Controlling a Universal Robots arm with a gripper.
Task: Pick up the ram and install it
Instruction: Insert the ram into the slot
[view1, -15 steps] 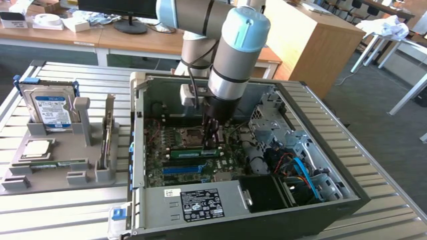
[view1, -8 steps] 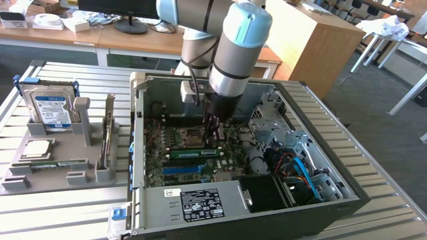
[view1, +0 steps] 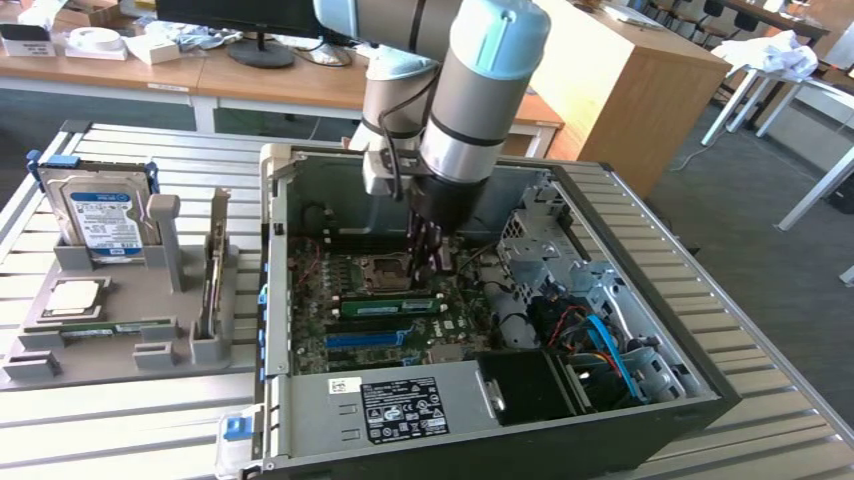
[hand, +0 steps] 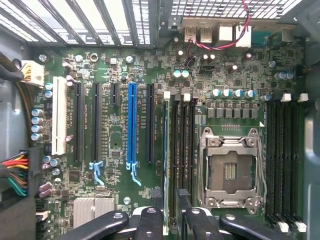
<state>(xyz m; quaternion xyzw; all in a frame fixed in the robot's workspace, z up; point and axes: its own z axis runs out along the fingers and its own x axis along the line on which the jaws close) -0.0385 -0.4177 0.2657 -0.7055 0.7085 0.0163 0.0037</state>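
scene: open computer case (view1: 714, 395) lying on its side on a slatted metal table (view1: 134, 430); the motherboard faces up
arm: reaches down into the case from 12 o'clock in the exterior view
gripper: gripper (view1: 434, 262) low over the motherboard, near the case's middle; also in the wrist view (hand: 173, 212)
jaws: apart, not clamped on anything; the black fingers (hand: 150, 220) stand either side of the stick's line with a gap showing
ram: the ram (view1: 387, 305) stands on edge in a memory slot, at about 7 o'clock from the gripper in the exterior view; green face with pale labels showing
ram, wrist view: seen edge-on (hand: 166, 150), a thin line in the slot bank beside the CPU socket (hand: 230, 170), one end between the fingers
contact: cannot tell whether the fingers touch the stick
socket: empty CPU socket (view1: 380, 268) at 9 o'clock from the gripper
blue slot: long blue slot (view1: 367, 338) just beyond the ram at 6 o'clock; also (hand: 131, 125)
holder: grey parts holder (view1: 120, 350) at 9 o'clock from the case, well apart from the gripper
holder contents: hard drive (view1: 100, 215) upright, expansion card (view1: 214, 270) on edge, square silver processor (view1: 74, 298) lying flat
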